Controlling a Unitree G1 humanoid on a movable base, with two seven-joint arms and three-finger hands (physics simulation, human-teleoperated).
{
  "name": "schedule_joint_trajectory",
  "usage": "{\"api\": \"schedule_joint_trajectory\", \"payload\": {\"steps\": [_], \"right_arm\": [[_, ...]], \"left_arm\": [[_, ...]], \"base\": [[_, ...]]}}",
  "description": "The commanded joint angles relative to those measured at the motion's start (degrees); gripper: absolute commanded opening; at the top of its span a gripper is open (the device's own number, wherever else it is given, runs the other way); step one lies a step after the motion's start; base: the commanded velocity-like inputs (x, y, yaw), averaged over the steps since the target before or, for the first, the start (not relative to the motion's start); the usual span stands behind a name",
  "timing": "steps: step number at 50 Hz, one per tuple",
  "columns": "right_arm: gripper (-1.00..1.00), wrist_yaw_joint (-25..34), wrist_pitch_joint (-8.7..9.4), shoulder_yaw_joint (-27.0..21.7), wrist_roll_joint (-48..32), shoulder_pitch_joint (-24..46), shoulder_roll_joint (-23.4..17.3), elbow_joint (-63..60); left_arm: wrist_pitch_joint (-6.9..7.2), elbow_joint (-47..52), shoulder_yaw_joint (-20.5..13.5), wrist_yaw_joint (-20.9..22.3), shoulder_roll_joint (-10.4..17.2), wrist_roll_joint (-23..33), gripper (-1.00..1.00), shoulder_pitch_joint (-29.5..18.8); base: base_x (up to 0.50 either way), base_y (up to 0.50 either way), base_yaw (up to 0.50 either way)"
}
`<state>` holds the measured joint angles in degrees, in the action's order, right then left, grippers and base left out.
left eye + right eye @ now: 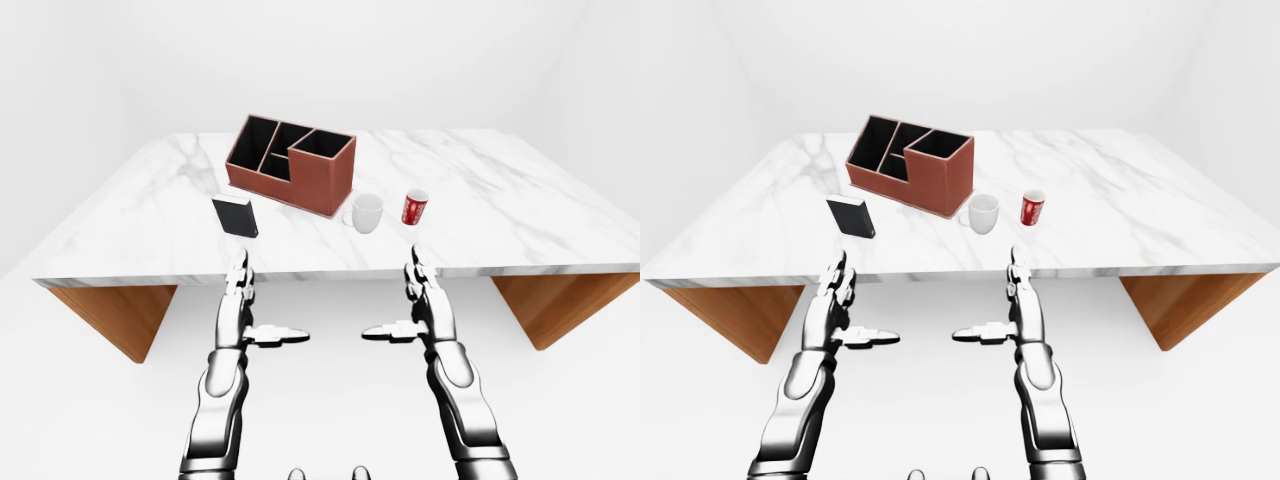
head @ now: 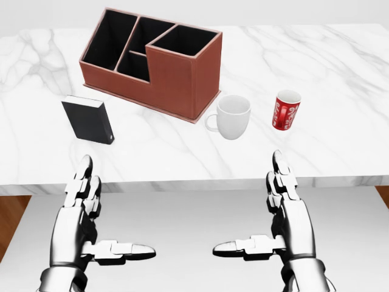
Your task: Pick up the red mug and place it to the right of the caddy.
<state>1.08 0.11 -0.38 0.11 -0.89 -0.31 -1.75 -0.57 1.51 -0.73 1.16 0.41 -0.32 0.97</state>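
Well above both empty, open-fingered hands [image 2: 282, 207], the red mug [image 2: 285, 110] stands untouched.

White mug [image 2: 234, 116] upright on marble tabletop [image 2: 340, 67], handle toward view left, above and left of right hand. Black box [image 2: 89, 119] standing on tabletop, just above left hand. Wooden supports under tabletop.

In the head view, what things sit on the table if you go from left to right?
Black box → caddy → white mug → red mug.
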Motion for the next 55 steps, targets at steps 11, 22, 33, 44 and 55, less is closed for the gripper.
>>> {"api": "schedule_joint_trajectory", "payload": {"steps": [11,22,33,44,55], "right_arm": [[1.0,3.23,4.89,0.16,0.09,-6.17,-0.21,-15.21],[1.0,4.42,4.89,-0.55,1.45,-9.27,-0.18,-24.36],[1.0,5.44,4.89,0.07,1.03,-13.03,-0.02,-32.72],[1.0,5.21,4.89,-0.42,1.15,-15.21,0.43,-39.79],[1.0,4.78,4.89,0.04,0.77,-16.14,0.59,-41.64]], "left_arm": [[0.14,10.58,-1.89,3.51,0.53,-0.96,1.0,5.85],[2.29,16.63,-1.57,4.67,0.14,-1.11,1.0,8.2],[4.55,23.82,-1.43,4.93,-0.31,-1.09,1.0,10.91],[5.57,28.32,-2.5,5.25,-0.44,-1.52,1.0,12.44],[5.57,33.56,-3.17,5.6,-0.89,-2.05,1.0,13.65]], "base": [[0.0,0.0,0.0],[0.0,0.0,0.0],[0.0,0.0,0.0],[0.0,0.0,0.0],[0.0,0.0,0.0]]}}
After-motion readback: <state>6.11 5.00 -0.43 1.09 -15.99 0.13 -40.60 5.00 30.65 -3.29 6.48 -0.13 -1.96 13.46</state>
